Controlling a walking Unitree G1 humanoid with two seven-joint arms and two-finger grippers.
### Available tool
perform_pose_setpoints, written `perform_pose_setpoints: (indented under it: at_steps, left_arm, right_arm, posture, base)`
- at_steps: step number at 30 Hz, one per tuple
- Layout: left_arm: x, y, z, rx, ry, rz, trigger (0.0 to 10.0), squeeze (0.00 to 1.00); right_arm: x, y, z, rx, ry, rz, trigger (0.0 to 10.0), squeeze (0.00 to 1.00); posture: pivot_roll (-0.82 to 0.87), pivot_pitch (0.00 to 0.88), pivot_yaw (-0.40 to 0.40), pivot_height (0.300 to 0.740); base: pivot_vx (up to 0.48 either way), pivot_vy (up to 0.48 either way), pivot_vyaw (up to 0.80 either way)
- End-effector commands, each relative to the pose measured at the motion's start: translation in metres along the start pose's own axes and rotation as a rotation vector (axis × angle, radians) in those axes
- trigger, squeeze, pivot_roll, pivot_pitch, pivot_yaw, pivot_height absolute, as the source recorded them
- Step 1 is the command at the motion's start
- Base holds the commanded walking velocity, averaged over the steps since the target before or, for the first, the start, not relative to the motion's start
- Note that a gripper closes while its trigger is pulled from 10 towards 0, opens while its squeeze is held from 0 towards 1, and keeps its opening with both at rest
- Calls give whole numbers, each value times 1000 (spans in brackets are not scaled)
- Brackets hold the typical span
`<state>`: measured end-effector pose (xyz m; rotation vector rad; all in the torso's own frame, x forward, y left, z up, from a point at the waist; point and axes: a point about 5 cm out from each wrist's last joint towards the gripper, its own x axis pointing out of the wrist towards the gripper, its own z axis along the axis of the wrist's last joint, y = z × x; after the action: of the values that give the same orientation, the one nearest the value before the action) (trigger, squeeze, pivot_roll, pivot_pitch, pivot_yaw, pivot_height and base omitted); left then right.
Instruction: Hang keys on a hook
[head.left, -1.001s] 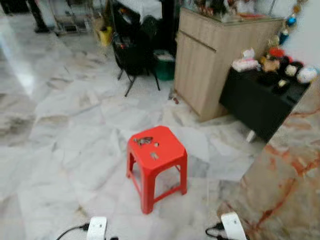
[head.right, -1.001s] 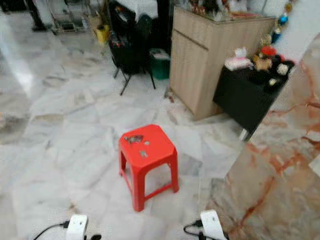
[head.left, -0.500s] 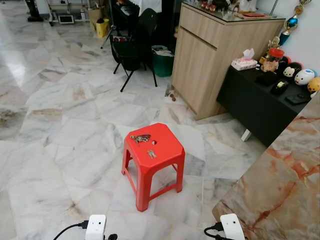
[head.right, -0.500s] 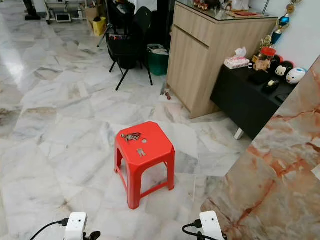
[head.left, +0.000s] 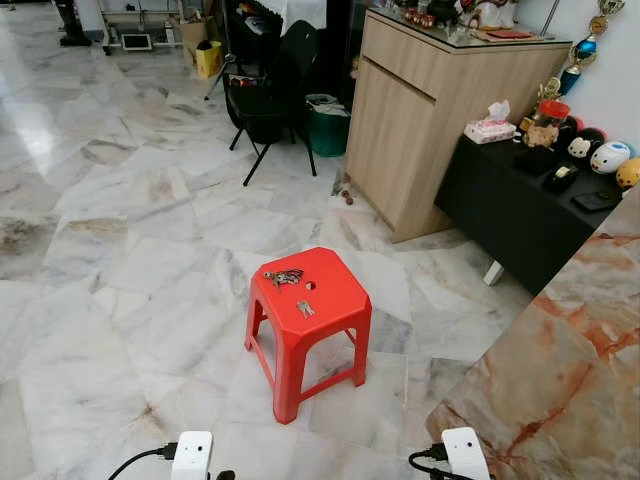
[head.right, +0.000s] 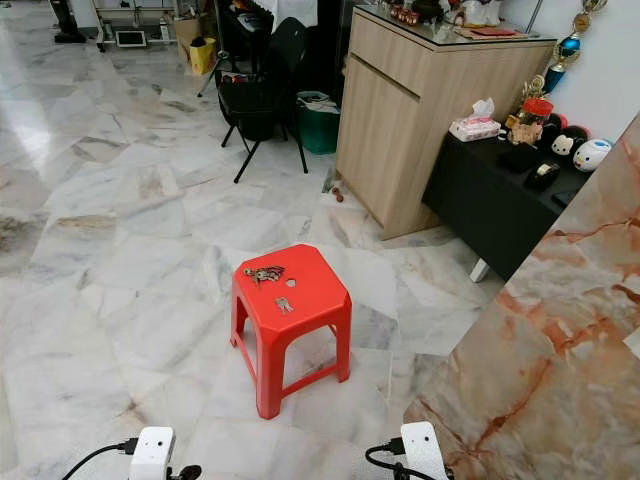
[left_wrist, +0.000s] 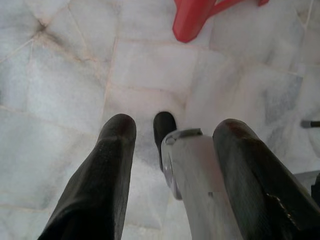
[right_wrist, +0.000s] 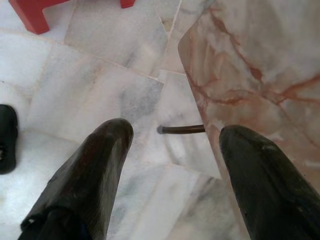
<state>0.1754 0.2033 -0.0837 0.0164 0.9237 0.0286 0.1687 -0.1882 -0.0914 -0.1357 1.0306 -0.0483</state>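
On my far left the marble floor (head.left: 110, 260) runs back to a black folding chair (head.left: 272, 85) with a green bin (head.left: 327, 122) just beside it. My left gripper (left_wrist: 172, 145) hangs low at the robot's side, pointing down at the tiles; through its wrist camera I see its two black fingers (left_wrist: 107, 175) spread apart with nothing between them, and a leg of the red stool (left_wrist: 192, 17) ahead of them. The left wrist housing (head.left: 192, 455) shows at the bottom edge of the head view.

In the middle stands the red plastic stool (head.left: 308, 325), well apart from both arms. The keys (head.left: 283, 277) lie on its seat, toward the far left corner. A second small metal piece (head.left: 304, 309) sits nearer the seat's centre; I think it is a loose key, though it is too small for me to be sure.

Right of the stool is a tall wooden cabinet (head.left: 430, 110), then a low black table (head.left: 525, 205) carrying a tissue box (head.left: 490, 128) and small figurines (head.left: 595, 155). A marble-patterned slab with orange veins (head.left: 560, 370) takes up the near right corner. My right gripper (right_wrist: 172, 145) also hangs down, fingers (right_wrist: 95, 170) parted and empty, over the floor at the edge of that slab, with a thin dark rod (right_wrist: 182, 130) showing between them against the floor.
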Motion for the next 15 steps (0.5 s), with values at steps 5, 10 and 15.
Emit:
perform_pose_setpoints:
  at_steps: [5,10,15]
  left_arm:
    - [0,-1,-2,17,17,10,10000,0]
    - [0,0,-2,20,20,14,10000,0]
    - [0,0,-1,19,20,15,10000,0]
  right_arm:
    - [-1,-2,-7,-37,33,-7,10000,0]
    - [-1,-2,-4,-69,17,-2,10000,0]
    - [0,-3,-3,-39,15,-9,10000,0]
  posture:
    - [76,0,-89,740]
    - [77,0,-88,740]
    - [78,0,-86,740]
  base:
    - [0,313,-506]
    - [0,343,0]
    - [0,335,0]
